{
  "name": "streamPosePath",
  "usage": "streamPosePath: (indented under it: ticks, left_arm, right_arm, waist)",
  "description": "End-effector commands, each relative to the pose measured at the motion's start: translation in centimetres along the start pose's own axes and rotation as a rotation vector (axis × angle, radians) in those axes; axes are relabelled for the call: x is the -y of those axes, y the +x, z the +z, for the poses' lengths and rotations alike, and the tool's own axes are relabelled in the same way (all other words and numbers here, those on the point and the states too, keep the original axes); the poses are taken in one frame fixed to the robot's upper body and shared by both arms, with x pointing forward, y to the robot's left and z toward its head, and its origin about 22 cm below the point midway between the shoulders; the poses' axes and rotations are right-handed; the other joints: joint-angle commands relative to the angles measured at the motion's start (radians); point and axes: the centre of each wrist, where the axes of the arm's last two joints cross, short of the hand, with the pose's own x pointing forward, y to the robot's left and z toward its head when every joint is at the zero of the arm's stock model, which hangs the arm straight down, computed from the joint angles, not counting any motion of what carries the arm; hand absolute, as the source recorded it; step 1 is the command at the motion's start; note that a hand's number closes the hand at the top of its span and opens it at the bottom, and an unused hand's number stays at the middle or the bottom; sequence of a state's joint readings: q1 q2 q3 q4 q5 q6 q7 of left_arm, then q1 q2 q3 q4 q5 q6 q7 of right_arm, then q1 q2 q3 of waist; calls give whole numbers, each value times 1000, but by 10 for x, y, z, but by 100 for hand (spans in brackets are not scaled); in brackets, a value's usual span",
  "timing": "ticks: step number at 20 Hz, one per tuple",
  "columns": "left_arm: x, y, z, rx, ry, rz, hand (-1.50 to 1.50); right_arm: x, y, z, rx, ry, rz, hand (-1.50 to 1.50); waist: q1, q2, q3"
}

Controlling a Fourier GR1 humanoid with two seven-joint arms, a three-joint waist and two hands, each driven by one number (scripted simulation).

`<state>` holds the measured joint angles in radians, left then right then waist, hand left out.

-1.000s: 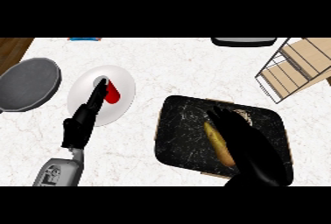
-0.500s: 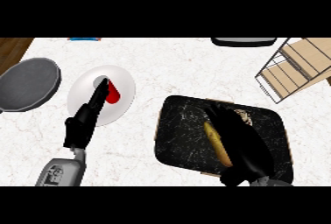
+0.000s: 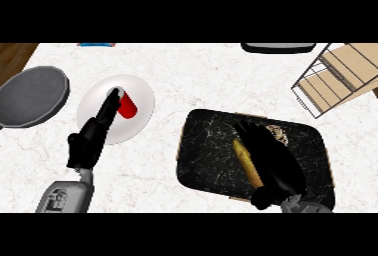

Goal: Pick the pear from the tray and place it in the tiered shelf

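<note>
The pear (image 3: 244, 161), long and yellow-orange, lies on the black speckled tray (image 3: 207, 150) at the lower right. My right hand (image 3: 275, 162) is over the tray with its fingers stretched along the pear's right side, covering part of it. The fingers look straight, not curled round the fruit. The wooden tiered shelf (image 3: 338, 76) with its wire frame stands at the upper right, beyond the tray. My left hand (image 3: 88, 142) rests open over the white plate, fingers pointing away from me.
A white plate (image 3: 144, 92) with a red item (image 3: 129, 106) sits left of the tray. A grey round lid (image 3: 33, 95) lies at the far left. A dark object (image 3: 277, 47) and a small blue thing (image 3: 96, 44) sit along the far edge.
My right hand has shifted a little left and forward over the tray, coming closer over the pear. The left hand has stayed put.
</note>
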<state>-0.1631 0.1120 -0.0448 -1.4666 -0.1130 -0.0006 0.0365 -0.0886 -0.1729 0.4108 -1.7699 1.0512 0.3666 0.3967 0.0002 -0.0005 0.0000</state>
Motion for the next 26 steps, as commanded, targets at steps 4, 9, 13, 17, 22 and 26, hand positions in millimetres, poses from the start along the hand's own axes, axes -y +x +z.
streamPosePath:
  ticks: [4,9,13,17,22,26]
  left_arm:
    - [16,-5,-11,-5,-22,1,0]
    - [1,1,-1,-5,-5,2,0]
    - [12,-14,-13,-4,-11,4,0]
    - [16,1,-4,11,0,-5,0]
    - [7,-1,-11,-5,11,-5,0]
    - [-11,-5,4,-18,19,4,0]
  right_arm:
    - [-19,-6,-9,25,32,-9,-150]
    - [-17,-18,-6,11,57,31,-150]
    - [-11,-21,-27,27,75,90,150]
    - [-34,5,-15,79,47,155,150]
    - [-18,-81,24,115,71,50,150]
    - [-3,-130,69,149,121,-48,150]
  waist:
    - [-2,1,0]
    - [-1,0,0]
    - [-1,1,0]
    - [0,0,0]
    - [-11,0,0]
    - [-20,-4,0]
